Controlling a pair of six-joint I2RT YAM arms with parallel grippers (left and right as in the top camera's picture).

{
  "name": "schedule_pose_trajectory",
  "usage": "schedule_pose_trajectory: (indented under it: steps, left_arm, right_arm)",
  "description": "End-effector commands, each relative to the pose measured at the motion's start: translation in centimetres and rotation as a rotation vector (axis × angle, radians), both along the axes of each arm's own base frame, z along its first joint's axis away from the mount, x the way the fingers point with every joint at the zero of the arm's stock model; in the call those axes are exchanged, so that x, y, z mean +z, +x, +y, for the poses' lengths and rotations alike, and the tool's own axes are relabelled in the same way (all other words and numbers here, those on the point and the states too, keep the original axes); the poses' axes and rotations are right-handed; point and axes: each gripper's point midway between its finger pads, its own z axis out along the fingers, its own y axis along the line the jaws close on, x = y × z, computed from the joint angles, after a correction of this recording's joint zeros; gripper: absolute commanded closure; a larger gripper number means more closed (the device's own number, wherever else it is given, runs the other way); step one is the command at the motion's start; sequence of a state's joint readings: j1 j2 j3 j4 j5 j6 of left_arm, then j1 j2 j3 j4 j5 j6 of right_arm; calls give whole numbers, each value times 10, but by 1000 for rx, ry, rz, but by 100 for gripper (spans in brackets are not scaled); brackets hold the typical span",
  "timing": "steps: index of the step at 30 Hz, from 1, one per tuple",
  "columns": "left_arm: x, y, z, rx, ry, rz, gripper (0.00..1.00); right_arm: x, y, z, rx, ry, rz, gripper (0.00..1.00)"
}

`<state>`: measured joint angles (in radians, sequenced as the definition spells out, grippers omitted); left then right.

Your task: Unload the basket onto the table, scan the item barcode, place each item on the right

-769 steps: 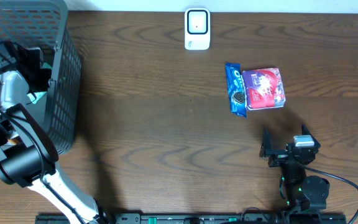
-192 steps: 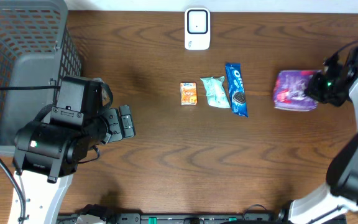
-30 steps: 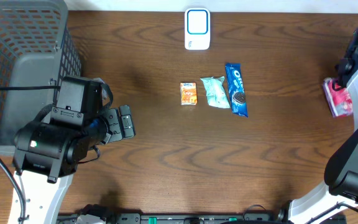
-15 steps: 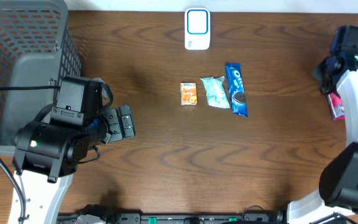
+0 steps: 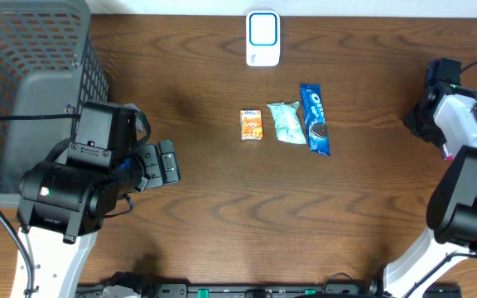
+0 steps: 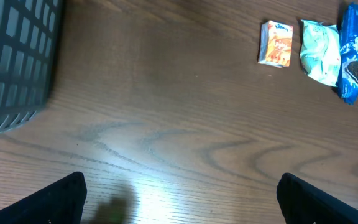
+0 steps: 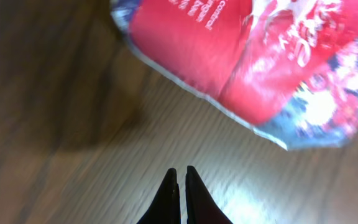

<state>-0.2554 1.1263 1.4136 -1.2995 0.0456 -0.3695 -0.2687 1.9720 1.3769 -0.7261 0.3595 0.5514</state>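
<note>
A red and purple snack bag (image 7: 247, 56) lies on the wood table just ahead of my right gripper (image 7: 179, 169). That gripper is shut, its two black fingertips pressed together with nothing between them, hovering over bare wood. In the overhead view my right arm (image 5: 458, 116) sits at the table's right edge and covers most of that bag. The white barcode scanner (image 5: 263, 37) stands at the back centre. My left gripper (image 5: 166, 161) is wide open and empty over the left half of the table, its fingers (image 6: 61, 196) far apart.
An orange pack (image 5: 252, 124), a mint-green pack (image 5: 286, 122) and a blue Oreo pack (image 5: 315, 118) lie in a row below the scanner, and all show in the left wrist view too. A grey mesh basket (image 5: 31, 50) fills the back left corner.
My right jaws have shut empty. The right arm has swung right, back and down to the table's right edge, now covering most of the red bag. The left arm has moved and risen, and its jaws have opened.
</note>
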Motion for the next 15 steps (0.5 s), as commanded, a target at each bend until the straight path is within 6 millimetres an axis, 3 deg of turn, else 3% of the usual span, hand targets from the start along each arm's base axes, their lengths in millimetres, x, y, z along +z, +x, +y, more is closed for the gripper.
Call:
schedule_pose_trajectory:
  steps: [1,6,15]
  left_arm:
    - [0,1,3,15,9,-1,2]
    - [0,1,3,15,9,-1,2]
    - [0,1,3,15,9,-1,2]
  right_arm:
    - [-28,-7,-20,-42,-23,45,99]
    - [-44,-2,-43,-42,-40,32,98]
    - [-32,3,-104,68,-139,2,92]
